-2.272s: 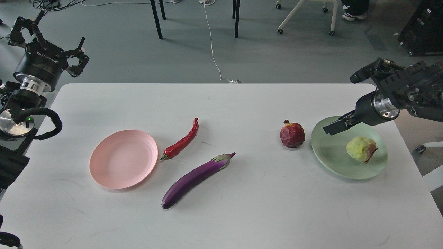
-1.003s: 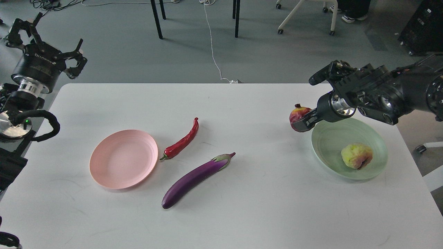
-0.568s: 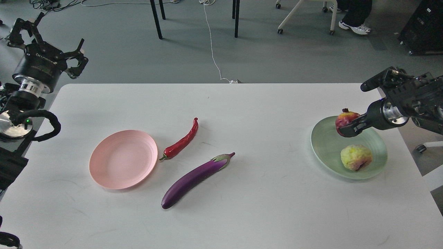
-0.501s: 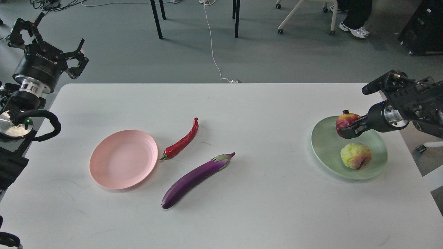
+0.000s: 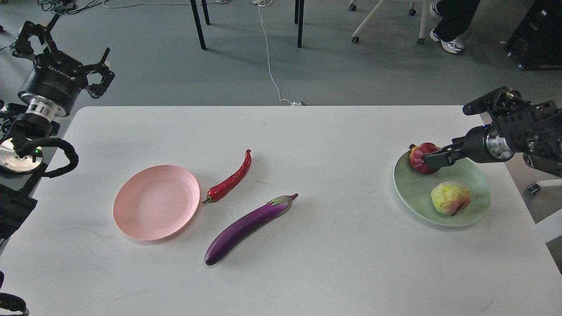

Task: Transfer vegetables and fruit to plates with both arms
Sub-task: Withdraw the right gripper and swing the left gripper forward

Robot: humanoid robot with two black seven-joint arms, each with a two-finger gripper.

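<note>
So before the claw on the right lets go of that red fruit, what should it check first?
1. Pomegranate over the green plate: ok.
2. Pomegranate resting on the plate, not hanging: cannot tell.
3. Right claw gripping it: ok.
4. Clear of the yellow-green fruit: ok, apart.
5. Pink plate free for the chili and eggplant: ok.
6. Left claw ready, off the table: ok.
</note>
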